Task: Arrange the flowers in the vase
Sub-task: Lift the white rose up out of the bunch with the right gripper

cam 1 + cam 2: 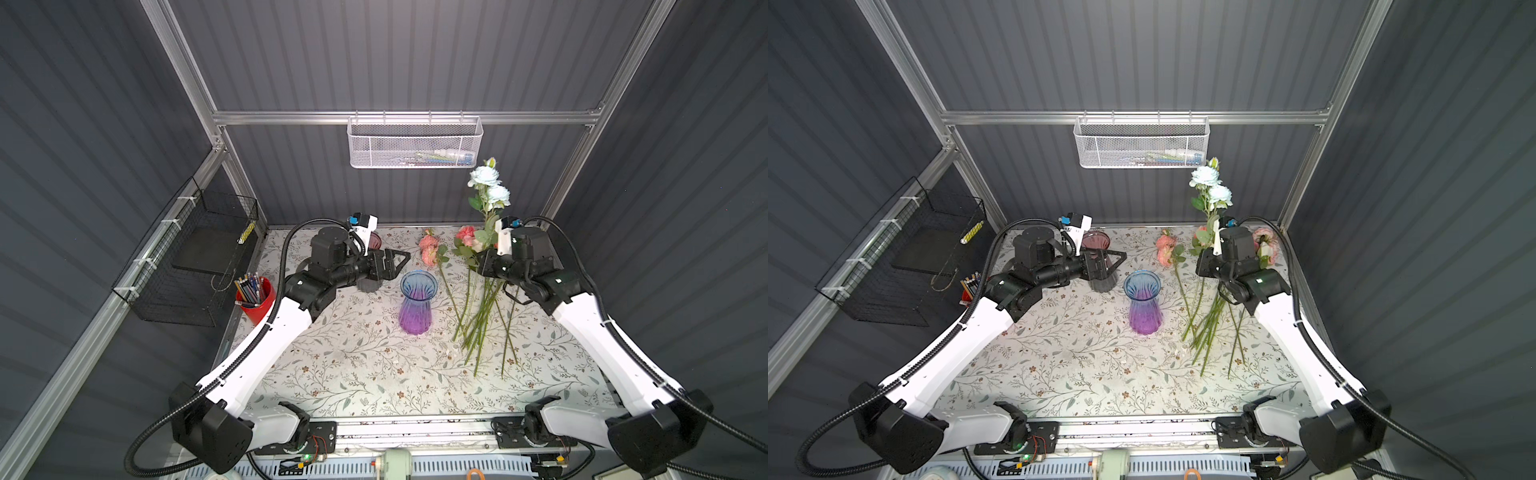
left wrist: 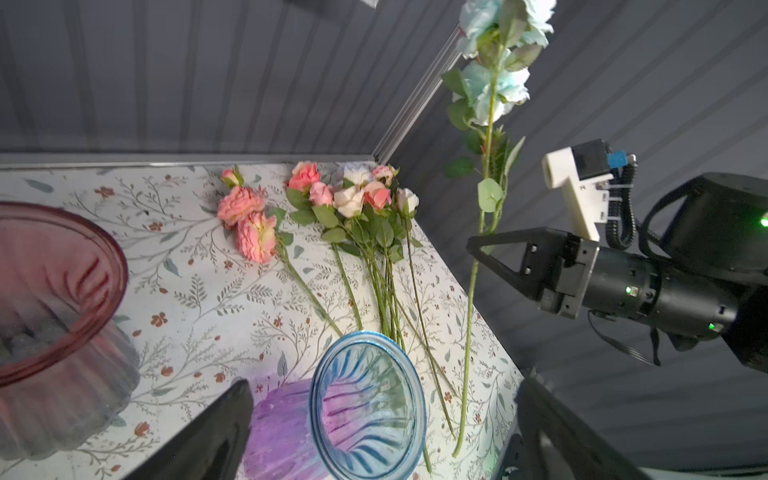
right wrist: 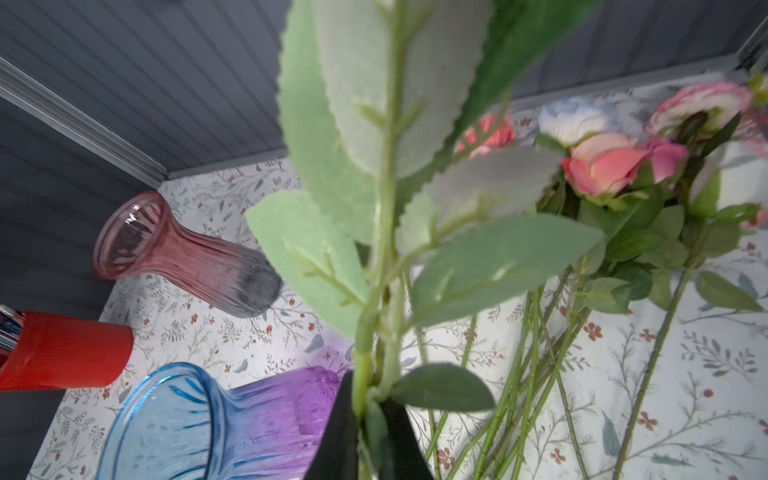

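A blue-topped, purple-bottomed glass vase (image 1: pixel 417 303) (image 1: pixel 1144 303) (image 2: pixel 365 407) (image 3: pixel 208 424) stands upright mid-table. My right gripper (image 1: pixel 483 265) (image 1: pixel 1202 266) (image 2: pixel 473 245) (image 3: pixel 370 399) is shut on the stem of a pale blue flower (image 1: pixel 484 176) (image 1: pixel 1205 176) (image 2: pixel 494 87). It holds that flower upright to the right of the vase, heads high against the back wall. Several other flowers (image 1: pixel 482 316) (image 1: pixel 1208 320) (image 2: pixel 365 208) (image 3: pixel 602 166), pink, coral and white, lie on the table below it. My left gripper (image 1: pixel 395 266) (image 1: pixel 1117 262) (image 2: pixel 384 384) hovers open just behind and left of the vase.
A pink-to-grey glass vase (image 1: pixel 374 241) (image 1: pixel 1096 241) (image 2: pixel 54 291) (image 3: pixel 178 249) stands at the back, partly behind my left arm. A red cup of pencils (image 1: pixel 255 303) (image 3: pixel 66 353) sits at the table's left edge. A white mesh basket (image 1: pixel 415 143) hangs on the back wall, a black wire basket (image 1: pixel 195 257) on the left wall.
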`<state>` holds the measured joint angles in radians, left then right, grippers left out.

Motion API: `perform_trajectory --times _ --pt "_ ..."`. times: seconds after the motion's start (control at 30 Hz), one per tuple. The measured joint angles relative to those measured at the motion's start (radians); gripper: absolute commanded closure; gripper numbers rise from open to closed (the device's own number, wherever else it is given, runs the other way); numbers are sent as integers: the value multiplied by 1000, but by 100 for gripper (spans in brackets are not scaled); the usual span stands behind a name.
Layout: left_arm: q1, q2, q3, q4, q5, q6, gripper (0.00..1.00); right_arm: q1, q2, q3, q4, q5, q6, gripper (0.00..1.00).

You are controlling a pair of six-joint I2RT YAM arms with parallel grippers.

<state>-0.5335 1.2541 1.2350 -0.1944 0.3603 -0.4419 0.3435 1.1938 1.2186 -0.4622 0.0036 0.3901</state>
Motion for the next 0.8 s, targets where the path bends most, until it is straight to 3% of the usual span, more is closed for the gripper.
perform_trajectory --times 0.17,0.47,0.6,0.8 --pt "0 -85 -41 20 -145 16 1 35 -67 3 89 48 -22 100" --pt "0 -179 -121 24 -512 13 1 164 -10 151 241 128 -135 100" --pt "1 -185 -135 34 -544 9 1 213 40 238 307 145 -174 100" --pt "1 -176 -136 66 -475 1 0 280 99 290 383 159 -215 100"
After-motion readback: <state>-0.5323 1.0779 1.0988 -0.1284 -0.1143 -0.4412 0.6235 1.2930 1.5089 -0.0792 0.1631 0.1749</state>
